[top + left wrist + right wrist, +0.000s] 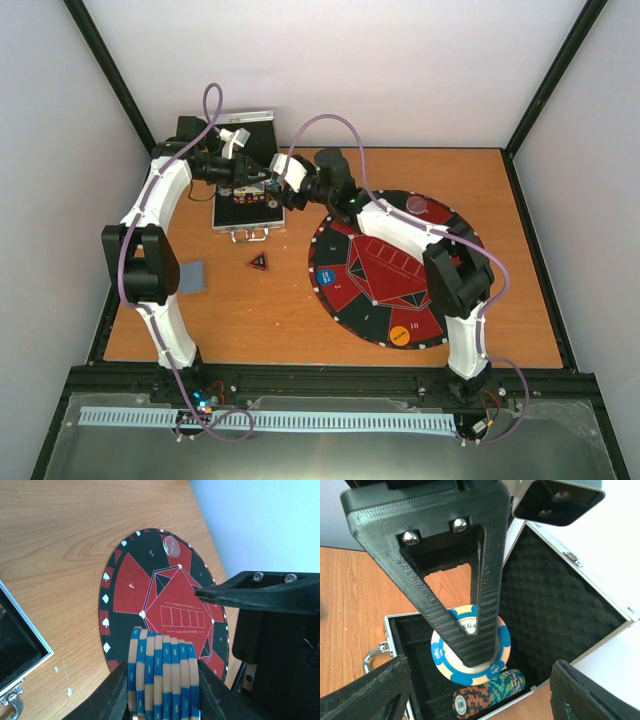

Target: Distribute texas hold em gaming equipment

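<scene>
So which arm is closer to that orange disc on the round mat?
Right. The right arm's lower part stands just beside the orange disc; the left arm stands far off on the opposite side.

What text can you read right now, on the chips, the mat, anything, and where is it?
"EGA": face of the blue-and-cream poker chip, rest covered.
"100": orange-spotted chip lying in the case.
"10": black rim segment of the round poker mat.
Mat's centre lettering, orange disc and blue disc: too small to read.
</scene>
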